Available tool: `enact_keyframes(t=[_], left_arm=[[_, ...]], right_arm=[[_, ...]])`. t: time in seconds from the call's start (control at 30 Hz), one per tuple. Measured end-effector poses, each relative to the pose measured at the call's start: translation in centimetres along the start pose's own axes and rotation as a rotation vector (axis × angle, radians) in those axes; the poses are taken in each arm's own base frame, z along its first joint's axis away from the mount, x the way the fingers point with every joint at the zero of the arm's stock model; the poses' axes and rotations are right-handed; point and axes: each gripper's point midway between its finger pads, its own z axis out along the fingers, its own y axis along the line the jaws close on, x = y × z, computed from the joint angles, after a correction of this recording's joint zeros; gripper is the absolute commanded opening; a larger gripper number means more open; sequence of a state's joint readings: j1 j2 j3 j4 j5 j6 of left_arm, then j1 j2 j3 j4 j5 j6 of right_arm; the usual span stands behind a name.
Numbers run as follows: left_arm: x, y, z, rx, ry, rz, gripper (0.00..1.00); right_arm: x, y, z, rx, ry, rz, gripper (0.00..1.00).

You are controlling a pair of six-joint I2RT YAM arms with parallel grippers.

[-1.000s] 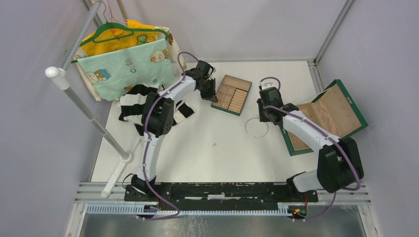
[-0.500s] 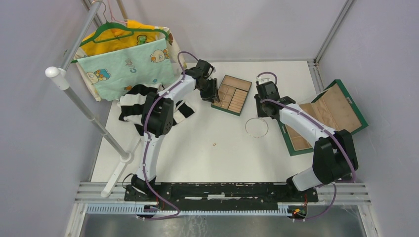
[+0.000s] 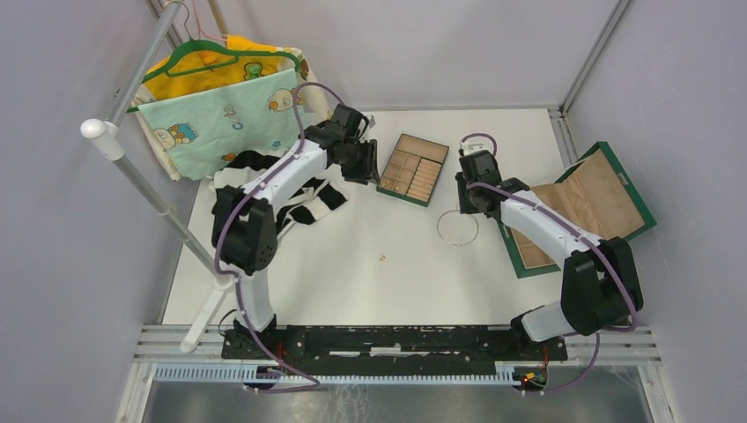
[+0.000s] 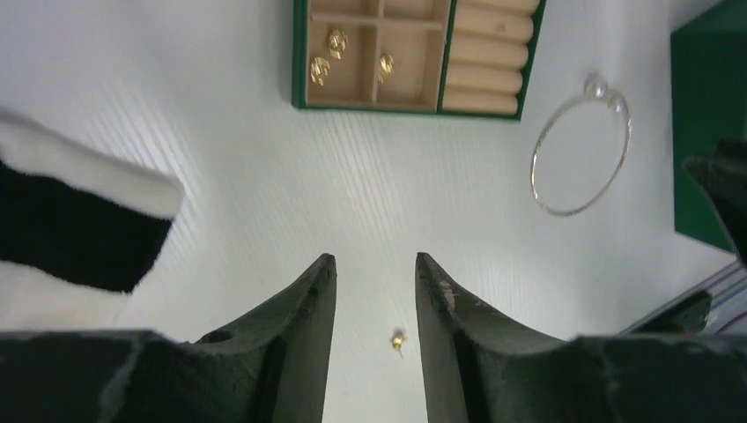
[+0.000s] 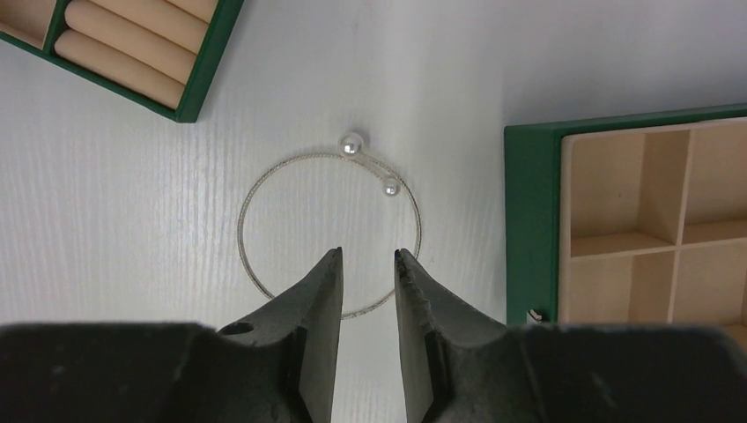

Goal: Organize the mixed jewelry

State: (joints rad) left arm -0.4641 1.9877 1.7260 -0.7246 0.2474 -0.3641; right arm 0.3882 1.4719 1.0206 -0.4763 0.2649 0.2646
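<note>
A thin silvery wire hoop (image 3: 439, 229) with two pearl ends lies flat on the white table, right of centre. In the right wrist view the hoop (image 5: 352, 144) lies just ahead of my right gripper (image 5: 367, 253), which is open and empty above it. My right gripper (image 3: 467, 205) hovers at the hoop's far right side. One tiny gold piece (image 3: 382, 257) lies alone mid-table; in the left wrist view the piece (image 4: 398, 338) shows between the fingers, far below. My left gripper (image 4: 374, 260) is open and empty, left of the tan tray (image 3: 388, 187). Three gold pieces (image 4: 337, 41) sit in the tray's compartments.
A large open green box (image 3: 617, 167) with tan compartments lies at the right edge, close to the hoop. A black-and-white striped cloth (image 3: 231, 181) lies at the left under my left arm. A clothes rail (image 3: 132, 176) with hanging garments stands at the far left.
My left arm has swung left and its gripper has drawn back a little from the tray. My right gripper has shifted slightly above the hoop. The hoop and the loose gold piece have not moved.
</note>
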Motion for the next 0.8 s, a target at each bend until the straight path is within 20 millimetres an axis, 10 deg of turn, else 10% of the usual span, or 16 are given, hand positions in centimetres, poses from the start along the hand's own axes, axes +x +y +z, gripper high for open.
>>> enact_keyframes(t=[0.47,0.8], left_arm=[[19.5,-1.4,-1.3,-0.021,0.316,0.26,0.6],[20.7,-1.8,-0.5,-0.013,0.277,0.322,0.56]], right_arm=[[3.1,1.7,-0.6,-0.064,0.016,-0.001,0.36],[2.6,2.9,-2.2,-0.089,-0.031,0.006,0.36]])
